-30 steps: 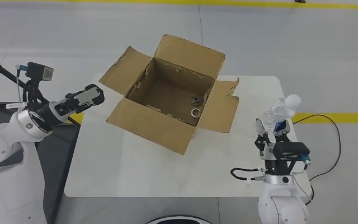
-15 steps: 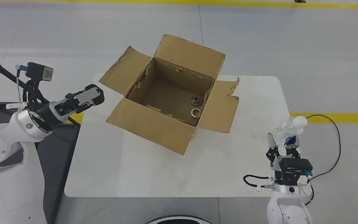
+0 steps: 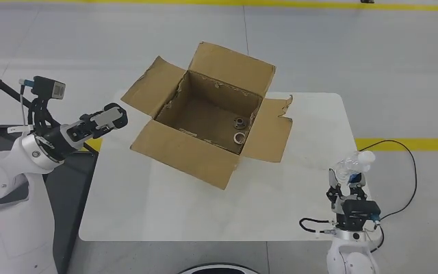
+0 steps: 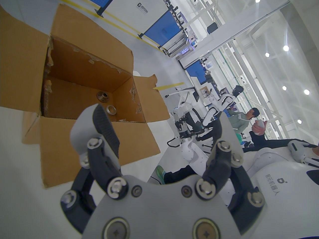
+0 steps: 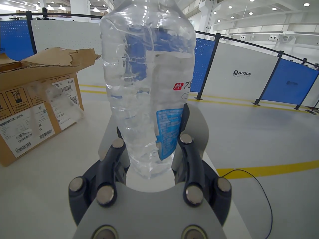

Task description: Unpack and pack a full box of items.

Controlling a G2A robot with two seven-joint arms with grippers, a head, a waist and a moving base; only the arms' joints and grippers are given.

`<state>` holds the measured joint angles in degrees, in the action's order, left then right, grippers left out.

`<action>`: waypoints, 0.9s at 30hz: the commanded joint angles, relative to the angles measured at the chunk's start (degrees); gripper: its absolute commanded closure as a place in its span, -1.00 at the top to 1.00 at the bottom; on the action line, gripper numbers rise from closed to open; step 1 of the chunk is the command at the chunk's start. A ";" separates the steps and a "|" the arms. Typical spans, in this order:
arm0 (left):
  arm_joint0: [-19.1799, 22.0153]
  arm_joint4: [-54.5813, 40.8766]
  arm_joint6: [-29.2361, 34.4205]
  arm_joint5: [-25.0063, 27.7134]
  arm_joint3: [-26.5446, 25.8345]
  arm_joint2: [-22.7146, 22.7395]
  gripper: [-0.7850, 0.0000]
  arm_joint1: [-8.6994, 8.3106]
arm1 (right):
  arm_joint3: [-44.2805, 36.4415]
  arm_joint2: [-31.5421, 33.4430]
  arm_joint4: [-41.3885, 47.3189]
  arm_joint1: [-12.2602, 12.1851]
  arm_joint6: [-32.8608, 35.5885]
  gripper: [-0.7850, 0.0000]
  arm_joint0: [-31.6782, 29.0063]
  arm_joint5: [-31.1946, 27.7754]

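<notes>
Your right claw [image 5: 152,125] grips clear bottle [image 5: 147,63] at tabletop [image 3: 157,205] right edge. Your left claw [image 4: 159,115] gapes wide, left of open box [image 3: 185,154].

White barcode labels [image 5: 27,135] and handling symbols [image 5: 15,96] are stuck on the side of the box [image 5: 39,75]. A blue printed label [image 5: 168,125] is carried by the bottle [image 5: 147,58]. A logo [image 5: 241,73] is printed on a fence panel [image 5: 239,58].

My left gripper [image 4: 160,115] hangs with fingers spread wide, facing the open cardboard box [image 4: 82,58], a dark metal fitting [image 4: 102,95] and a silver ring [image 4: 111,110] on its floor.
</notes>
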<state>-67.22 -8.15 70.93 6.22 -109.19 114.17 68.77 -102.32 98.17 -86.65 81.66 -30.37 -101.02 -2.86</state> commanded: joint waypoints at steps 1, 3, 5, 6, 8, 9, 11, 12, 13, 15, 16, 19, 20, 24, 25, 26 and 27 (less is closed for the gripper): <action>0.00 0.00 0.00 0.00 0.00 0.00 1.00 0.00 | 0.12 -0.46 -1.90 -0.11 0.24 -1.00 -0.19 -0.15; 0.00 0.00 0.00 0.00 0.00 0.00 1.00 0.00 | 0.93 -0.68 -2.59 -0.16 0.36 -1.00 -0.76 0.01; 0.00 0.00 0.00 0.00 0.00 0.00 1.00 0.00 | 1.40 -0.34 -3.34 -0.26 0.76 -1.00 -1.26 0.47; 0.00 0.00 0.00 0.00 0.00 0.00 1.00 0.00 | 1.56 -0.15 -3.30 -0.30 1.30 -1.00 -1.53 0.50; 0.00 0.00 0.00 0.00 0.00 0.00 1.00 0.00 | 1.61 0.31 -4.10 -0.44 2.71 -1.00 -2.14 0.57; 0.00 0.00 0.00 0.00 0.00 0.00 1.00 0.00 | 1.48 0.53 -4.06 -0.48 3.74 -1.00 -2.50 0.47; 0.00 0.00 0.00 0.00 0.00 0.00 1.00 0.00 | 1.08 0.90 -4.26 -0.59 5.67 -1.00 -3.19 0.15; 0.00 0.00 0.00 0.00 0.00 0.00 1.00 0.00 | 0.78 1.10 -4.04 -0.63 6.69 -1.00 -3.47 0.02; 0.00 0.00 0.00 0.00 0.00 0.00 1.00 0.00 | 0.55 1.31 -4.33 -0.70 7.52 -1.00 -3.78 -0.20; 0.00 0.00 0.00 0.00 0.00 0.00 1.00 0.00 | 0.26 1.47 -4.19 -0.79 9.10 -1.00 -4.30 -0.78; 0.00 0.00 0.00 0.00 0.00 0.00 1.00 0.00 | 0.26 1.50 -4.53 -0.84 9.45 -1.00 -4.48 -0.91; 0.00 0.00 0.00 0.00 0.00 0.00 1.00 0.00 | 0.64 1.32 -4.32 -0.92 10.40 -1.00 -4.55 -1.28; 0.00 0.00 0.00 0.00 0.00 0.00 1.00 0.00 | 0.51 1.36 -3.89 -0.92 10.48 -1.00 -4.49 -1.28; 0.00 0.00 0.00 0.00 0.00 0.00 1.00 0.00 | 0.51 1.36 -3.89 -0.92 10.48 -1.00 -4.49 -1.28; 0.00 0.00 0.00 0.00 0.00 0.00 1.00 0.00 | 0.51 1.36 -3.89 -0.92 10.48 -1.00 -4.49 -1.28; 0.00 0.00 0.00 0.00 0.00 0.00 1.00 0.00 | 0.51 1.36 -3.89 -0.92 10.48 -1.00 -4.49 -1.28; 0.00 0.00 0.00 0.00 0.00 0.00 1.00 0.00 | 0.51 1.36 -3.89 -0.92 10.48 -1.00 -4.49 -1.28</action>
<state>-67.22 -8.15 70.93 6.22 -109.19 114.17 68.77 -101.80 99.52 -90.54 80.74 -19.89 -105.51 -4.15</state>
